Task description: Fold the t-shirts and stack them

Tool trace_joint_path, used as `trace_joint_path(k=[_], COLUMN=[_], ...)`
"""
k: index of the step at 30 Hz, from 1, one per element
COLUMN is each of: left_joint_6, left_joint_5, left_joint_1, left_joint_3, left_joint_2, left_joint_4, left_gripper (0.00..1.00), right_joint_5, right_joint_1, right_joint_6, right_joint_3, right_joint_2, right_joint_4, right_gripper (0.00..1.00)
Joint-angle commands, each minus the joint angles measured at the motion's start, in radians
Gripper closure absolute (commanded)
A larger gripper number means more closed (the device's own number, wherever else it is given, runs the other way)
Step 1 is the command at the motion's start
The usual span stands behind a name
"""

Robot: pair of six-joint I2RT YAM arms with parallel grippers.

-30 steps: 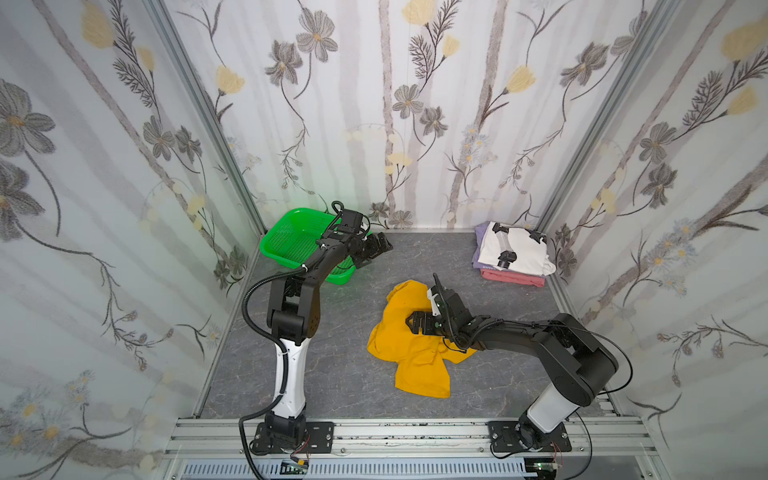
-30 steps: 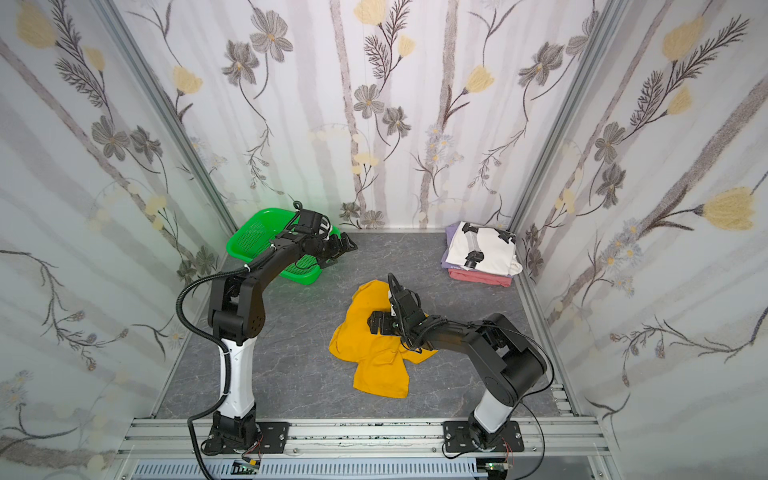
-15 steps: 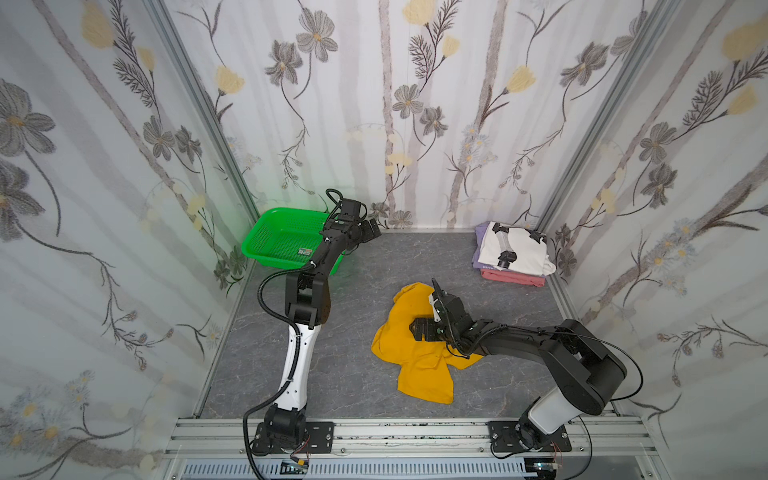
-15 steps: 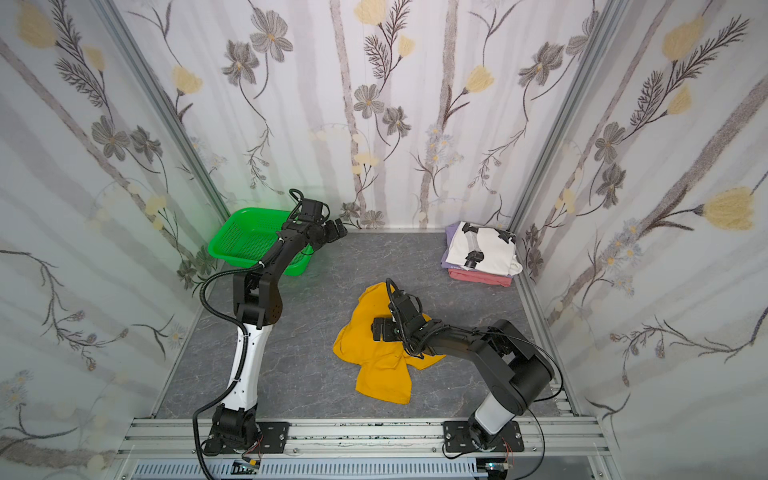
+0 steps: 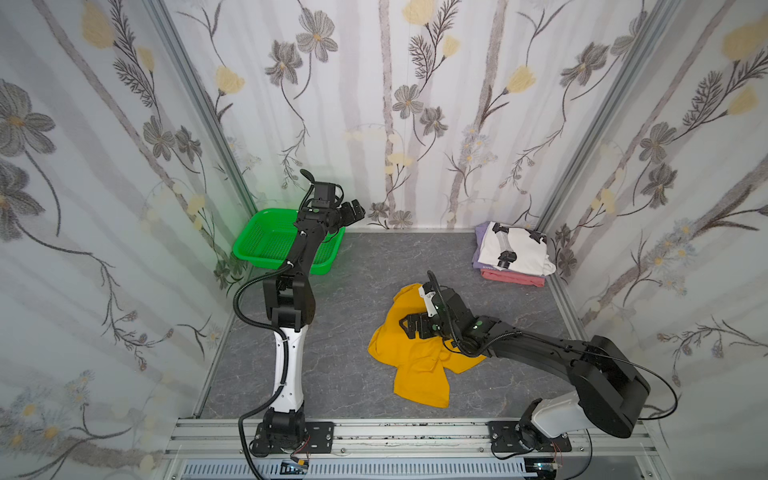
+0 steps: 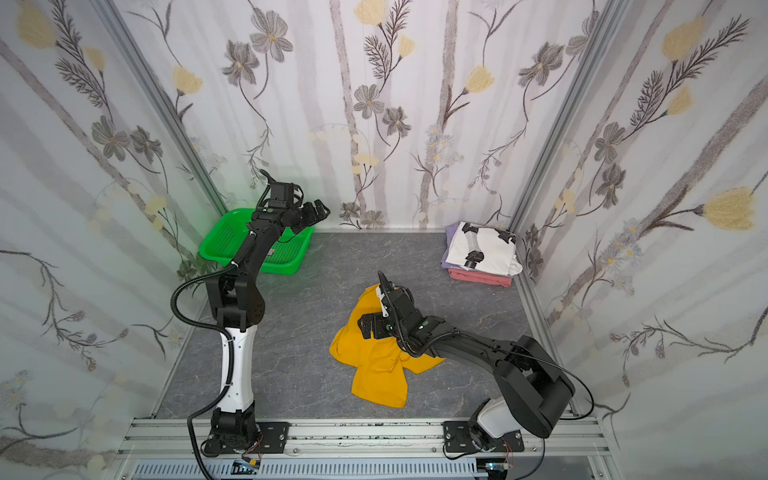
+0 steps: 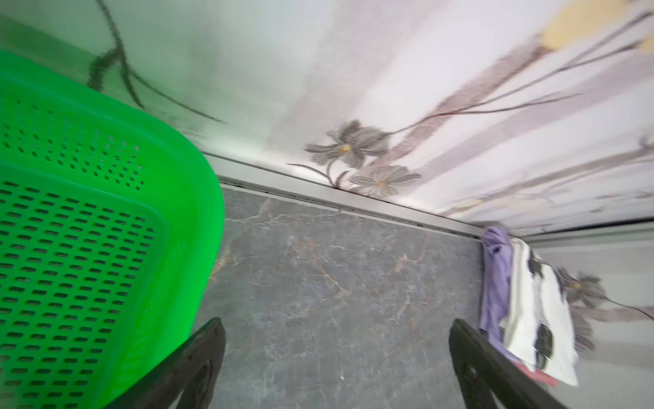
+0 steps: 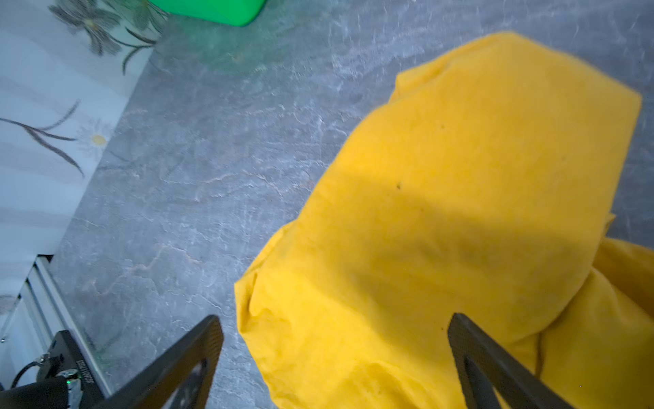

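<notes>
A mustard-yellow t-shirt [image 5: 415,361] [image 6: 378,368] lies crumpled in the middle of the table. My right gripper [image 5: 405,327] [image 6: 363,326] hovers low over its left part, open; in the right wrist view the yellow t-shirt [image 8: 460,212] spreads under the right gripper [image 8: 334,317], unheld. At the back right sits a folded stack, with a white t-shirt with black figures [image 5: 519,249] [image 7: 531,311] on top, a lavender one [image 5: 482,245] [image 7: 495,276] under it and a salmon-pink one [image 5: 513,278] at the bottom. My left gripper [image 5: 355,209] [image 6: 318,209] [image 7: 336,321] is raised near the back wall, open and empty.
A bright green perforated basket [image 5: 270,262] [image 6: 232,259] [image 7: 198,198] rests in the back left corner, under the left arm. Floral walls close the table on three sides. An aluminium rail [image 5: 415,432] with both arm bases runs along the front.
The basket, a little further right a second ago, now lies flat in the corner. The left arm has straightened up and its gripper has risen toward the back wall. The right gripper barely moved.
</notes>
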State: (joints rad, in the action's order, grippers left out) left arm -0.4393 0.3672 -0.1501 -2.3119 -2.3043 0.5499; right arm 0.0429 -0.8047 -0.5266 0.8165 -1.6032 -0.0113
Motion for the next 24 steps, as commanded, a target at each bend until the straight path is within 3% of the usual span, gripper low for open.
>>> trace_joint_path(k=[1,8,13,19,22,24], left_joint_6=[-0.046,-0.080,-0.087,-0.150,-0.140,-0.138], left_joint_5=[0.046,-0.148,-0.306,-0.333,-0.319,-0.312], left_joint_1=[-0.002,0.003,0.010,0.048,0.052,0.052], left_joint_3=[0.124,0.606,0.796,1.065,1.113,1.130], left_joint_2=[0.154,0.517,0.709,0.949,0.987,1.002], left_joint_4=[-0.063,-0.043,0.024,-0.055,-0.054,-0.053], left_gripper=[0.00,0.00,0.00,0.00,0.00,0.00], right_joint_5=[-0.031,-0.132,-0.164,-0.151,-0.167,-0.200], right_joint_1=[-0.025,-0.254,-0.449,-0.543,-0.546,-0.546], right_joint_6=[0.004,-0.104,-0.199,-0.268,-0.289,-0.330], right_joint_3=[0.039,0.100,0.122,0.165,0.159,0.138], right_joint_2=[0.037,0.014,-0.069,-0.162,-0.176,-0.162], right_joint_4=[0.121,0.319,0.422,0.507,0.524,0.566], right_gripper=[0.00,0.00,0.04,0.24,0.41,0.44])
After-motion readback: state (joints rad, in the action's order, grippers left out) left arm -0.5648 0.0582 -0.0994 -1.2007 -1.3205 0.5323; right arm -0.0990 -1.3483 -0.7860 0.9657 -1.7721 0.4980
